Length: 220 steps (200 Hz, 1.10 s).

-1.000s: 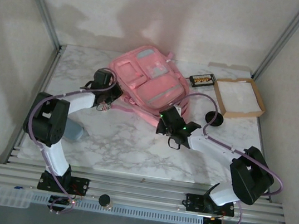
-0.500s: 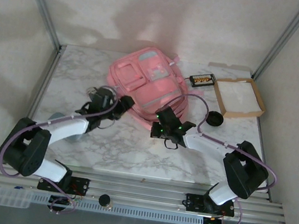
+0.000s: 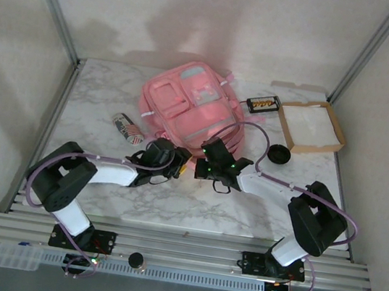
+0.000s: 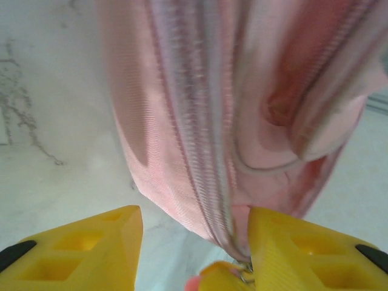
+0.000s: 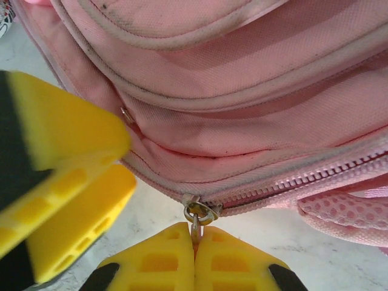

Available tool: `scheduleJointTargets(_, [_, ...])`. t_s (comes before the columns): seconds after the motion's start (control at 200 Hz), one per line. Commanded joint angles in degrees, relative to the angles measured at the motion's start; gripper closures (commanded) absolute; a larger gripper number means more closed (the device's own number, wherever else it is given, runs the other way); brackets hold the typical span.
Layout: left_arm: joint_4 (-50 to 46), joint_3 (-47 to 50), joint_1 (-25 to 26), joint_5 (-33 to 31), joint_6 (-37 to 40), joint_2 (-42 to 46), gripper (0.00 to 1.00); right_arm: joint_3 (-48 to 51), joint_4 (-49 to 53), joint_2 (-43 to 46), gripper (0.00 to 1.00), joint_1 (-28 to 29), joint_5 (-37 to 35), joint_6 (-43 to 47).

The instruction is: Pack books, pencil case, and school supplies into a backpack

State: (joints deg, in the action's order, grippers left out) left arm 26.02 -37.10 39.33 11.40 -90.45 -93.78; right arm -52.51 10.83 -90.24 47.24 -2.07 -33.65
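Pink backpack point(image 3: 185, 107) lay centre-rear on the marble desk point(image 3: 98, 102), front pockets up. Dark book point(image 3: 263, 104) w/ orange picture lay flat on the desk, just right of the backpack, between it and the brown tray point(image 3: 313, 128). Black round item point(image 3: 278, 154) sat near the tray's near corner. Small patterned tube point(image 3: 128, 128) lay left of the backpack, apart from it.

I read both pincers at the backpack's near edge, close together.
- Right pincer point(image 5: 194, 251): fingers pressed together, clamped on the zipper pull point(image 5: 200, 213) at the end of the zip track.
- Left pincer point(image 4: 194, 248): fingers apart, w/ the backpack's lower seam and zip hanging between them. The zip end sat just beside the right-hand finger point(image 4: 303, 248); I couldn't tell re contact.

In the right wrist view, the left pincer's yellow fingers point(image 5: 66, 121) sat just left of the pull.
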Motion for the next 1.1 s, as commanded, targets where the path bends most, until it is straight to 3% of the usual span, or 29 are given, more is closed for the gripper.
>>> scheduleJointTargets(0.0, [2.8,-2.4,0.6,-4.1,-5.4,-3.2,0.53,0.5,-2.7,-0.4,1.0,0.6,2.5,0.0])
scheduleJointTargets(0.09, [2.5,-5.2,0.5,-3.9,-5.5,-6.0,0.69,0.8,-2.0,-0.4,1.0,0.7,1.8,0.2])
scheduleJointTargets(0.305, [-3.4,-5.6,-0.2,-11.5,-4.6,-4.5,1.0,0.9,1.6,0.4,1.0,0.1,0.6,0.2])
scheduleJointTargets(0.491, [-6.2,-2.4,-2.9,-12.0,0.2,0.7,1.0,2.3,7.3,3.5,1.0,-3.4,-2.4,0.5])
scheduleJointTargets(0.836, [-20.3,0.9,-13.8,-10.7,21.2,12.8,1.0,2.2,15.9,9.7,1.0,-14.6,-2.9,5.5])
scheduleJointTargets(0.971, [-23.0,-2.2,-22.0,-8.6,32.5,12.9,1.0,1.1,14.8,9.0,1.0,-14.3,1.1,6.7])
scheduleJointTargets(1.097, [-25.2,-7.6,-28.0,-8.2,39.5,10.2,1.0,1.4,8.0,8.1,1.0,-9.1,7.5,3.5])
